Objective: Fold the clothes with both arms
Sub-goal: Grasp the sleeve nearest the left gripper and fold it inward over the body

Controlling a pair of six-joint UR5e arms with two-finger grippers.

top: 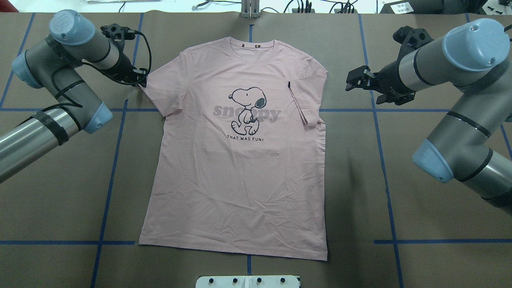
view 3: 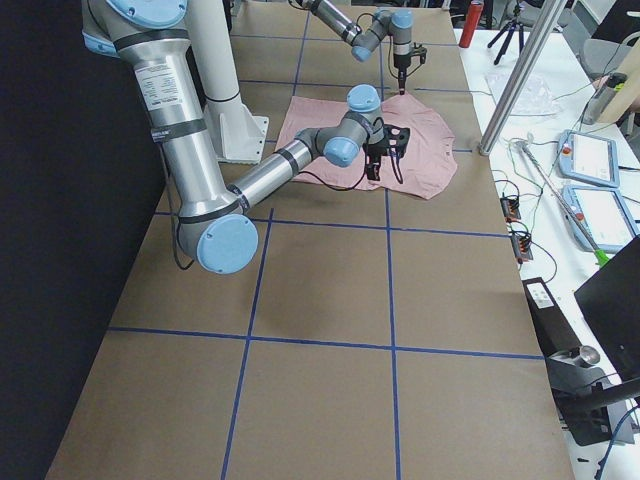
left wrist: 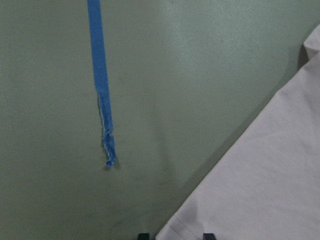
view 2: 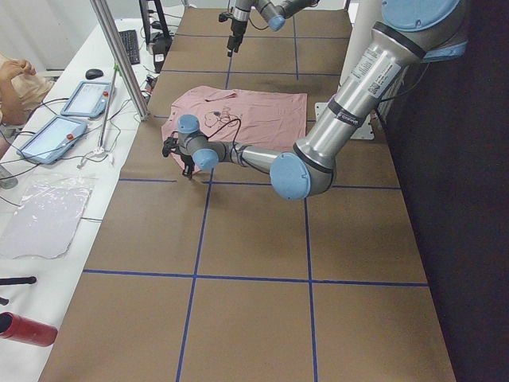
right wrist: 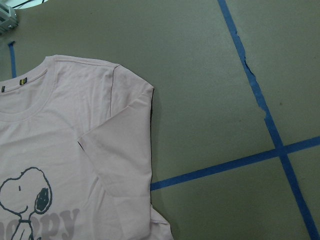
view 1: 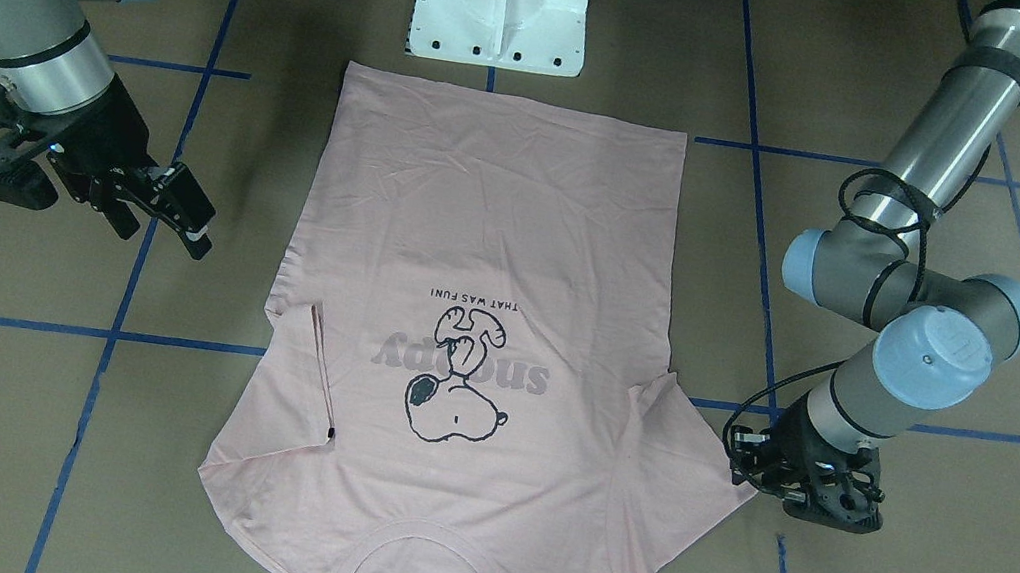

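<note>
The pale pink T-shirt lies flat and print-side up on the brown table, collar toward the far edge. Its sleeve on my right side is folded in over the chest. My left gripper is low at the tip of the other, spread sleeve. In the left wrist view its two fingertips stand apart with the sleeve's hem corner between them, and it is closing. My right gripper hovers open beside the shirt's folded side, clear of the cloth, holding nothing.
The white pedestal base stands just behind the shirt's hem. Blue tape lines grid the brown table. A side bench with tablets, a metal post and a red bottle runs along the far edge, with a person's arm there.
</note>
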